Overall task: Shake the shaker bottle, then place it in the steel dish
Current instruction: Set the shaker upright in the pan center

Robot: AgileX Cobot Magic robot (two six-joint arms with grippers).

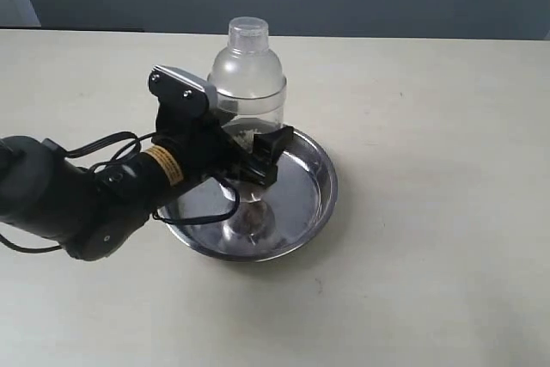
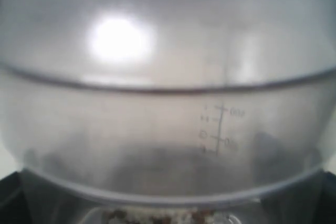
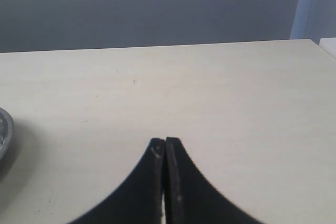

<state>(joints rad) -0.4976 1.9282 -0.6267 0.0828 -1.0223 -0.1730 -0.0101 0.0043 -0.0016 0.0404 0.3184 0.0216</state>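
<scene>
The shaker bottle is upright over the back part of the steel dish, domed top and round cap up. My left gripper is shut on its lower body, and the arm hides the bottle's base, so contact with the dish cannot be told. A reflection of the bottle shows on the dish floor. In the left wrist view the frosted bottle fills the picture, with measure marks on its wall, brown bits low down and a dark finger at the corner. My right gripper is shut over bare table.
The pale table stretches around the dish on all sides. Its far edge meets a grey wall. The left arm's black body and cables lie left of the dish. A bit of the dish rim shows in the right wrist view.
</scene>
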